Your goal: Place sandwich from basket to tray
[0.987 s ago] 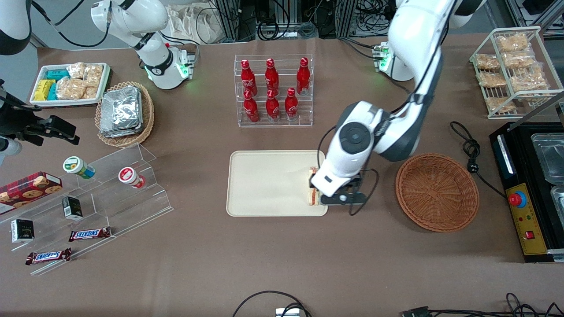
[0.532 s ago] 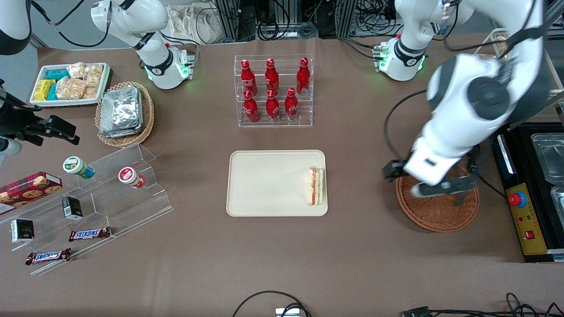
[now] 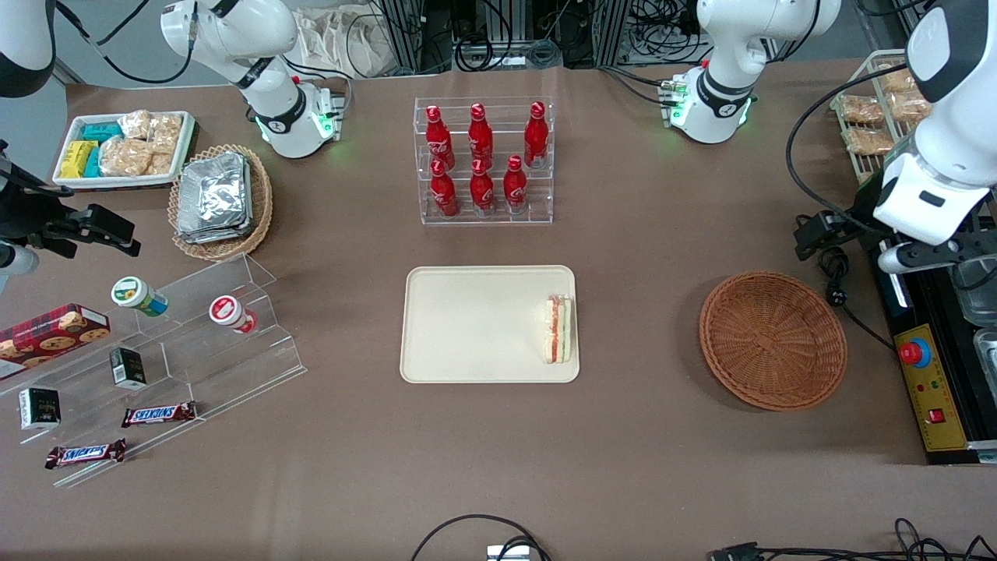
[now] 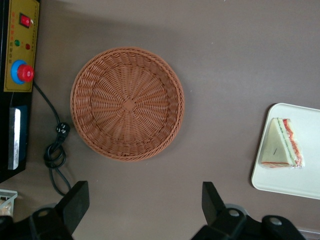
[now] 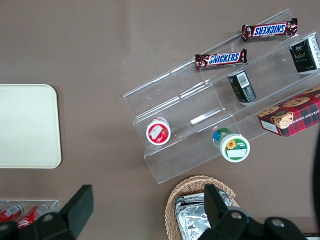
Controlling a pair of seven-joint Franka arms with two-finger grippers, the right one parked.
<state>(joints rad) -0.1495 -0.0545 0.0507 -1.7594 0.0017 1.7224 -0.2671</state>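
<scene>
The sandwich [image 3: 558, 329], a white wedge with red and green filling, lies on the cream tray [image 3: 475, 323] at the tray edge nearest the basket. The reddish-brown basket [image 3: 773, 339] holds nothing. My left gripper [image 3: 896, 234] hangs open and empty, raised above the table, farther from the front camera than the basket and over the edge of a black appliance. The left wrist view shows the open gripper [image 4: 145, 205], the basket [image 4: 127, 103], the sandwich [image 4: 281, 145] and a tray corner [image 4: 285, 182]. The right wrist view shows part of the tray [image 5: 27, 125].
A black appliance with a red button [image 3: 915, 352] and a coiled cable [image 3: 833, 269] lie beside the basket. A wire rack of snack packets [image 3: 903, 117] stands farther off. A bottle rack [image 3: 483, 160] stands farther than the tray. An acrylic shelf [image 3: 195, 335] lies toward the parked arm's end.
My gripper let go of the sandwich on the tray, then rose and swung away over the basket toward the black appliance. The sandwich stays on the tray.
</scene>
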